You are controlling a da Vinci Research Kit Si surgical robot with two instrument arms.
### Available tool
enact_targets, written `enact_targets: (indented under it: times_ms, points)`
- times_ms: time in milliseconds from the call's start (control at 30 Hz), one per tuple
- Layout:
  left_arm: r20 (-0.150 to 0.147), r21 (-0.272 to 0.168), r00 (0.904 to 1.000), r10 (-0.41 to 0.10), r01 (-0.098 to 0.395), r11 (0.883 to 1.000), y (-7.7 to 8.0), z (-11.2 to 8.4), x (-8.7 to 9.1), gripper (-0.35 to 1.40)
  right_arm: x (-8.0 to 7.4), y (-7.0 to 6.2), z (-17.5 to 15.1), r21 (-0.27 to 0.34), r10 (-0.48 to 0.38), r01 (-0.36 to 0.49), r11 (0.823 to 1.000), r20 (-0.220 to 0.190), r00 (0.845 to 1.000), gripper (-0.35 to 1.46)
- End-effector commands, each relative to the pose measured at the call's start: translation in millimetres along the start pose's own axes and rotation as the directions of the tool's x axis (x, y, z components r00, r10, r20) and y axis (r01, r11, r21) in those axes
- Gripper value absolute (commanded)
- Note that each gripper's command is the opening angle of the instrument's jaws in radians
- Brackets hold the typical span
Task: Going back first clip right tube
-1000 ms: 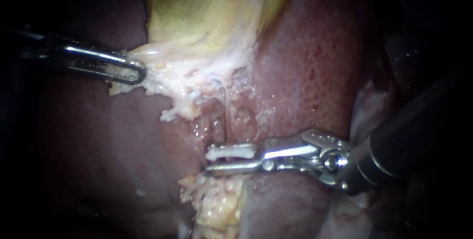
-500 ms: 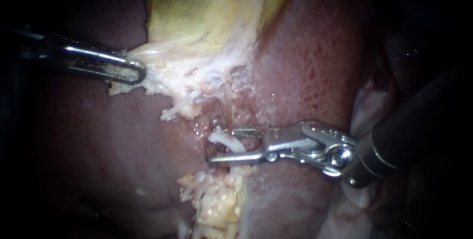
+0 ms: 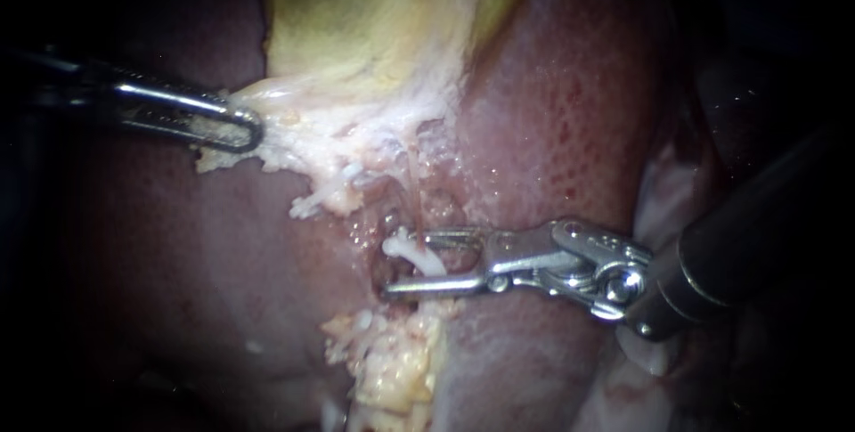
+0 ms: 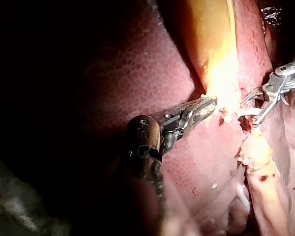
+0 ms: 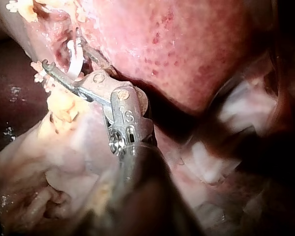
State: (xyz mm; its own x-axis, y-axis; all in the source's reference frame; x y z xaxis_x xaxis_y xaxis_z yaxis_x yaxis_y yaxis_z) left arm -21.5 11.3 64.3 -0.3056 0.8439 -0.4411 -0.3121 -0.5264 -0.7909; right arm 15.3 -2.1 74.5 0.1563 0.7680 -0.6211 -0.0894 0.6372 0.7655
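A white clip (image 3: 411,252) sits across a thin pale tube (image 3: 412,187) that runs down from the gallbladder (image 3: 374,22). My right instrument (image 3: 419,263) has its jaws open around the clip, with a gap on each side of it. In the right wrist view the clip (image 5: 74,61) lies between the same open jaws (image 5: 64,51). My left instrument (image 3: 236,129) is shut on whitish tissue at the gallbladder's lower edge and holds it to the left. The left wrist view shows that grip (image 4: 201,105), with the right instrument (image 4: 258,105) beyond it.
Dark red liver (image 3: 552,111) surrounds the gallbladder on both sides. A lump of yellow fatty tissue (image 3: 392,370) lies just below the right instrument's lower jaw. Pale tissue folds (image 3: 659,200) sit behind its shaft.
The right instrument's jaws have opened off the clip, which now sits tilted on the tube. The instrument has drawn slightly to the right. The left instrument has not moved.
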Motion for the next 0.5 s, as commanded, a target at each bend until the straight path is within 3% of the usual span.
enact_targets:
  times_ms: [33, 500]
  points:
    - [0.0, 0.0, 1.0, 0.0, 0.0, 1.0, 0.0, 0.0, 0.0, -0.35, -0.1, 0.2, 0.0, -0.001, 0.007, -0.007, 1.0, 0.0, 1.0, 0.5]
    - [0.0, 0.0, 1.0, 0.0, 0.0, 1.0, 0.0, 0.0, 0.0, -0.35, -0.3, 0.5, -0.5, -0.011, 0.054, -0.054, 0.998, -0.006, 0.999, 0.5]
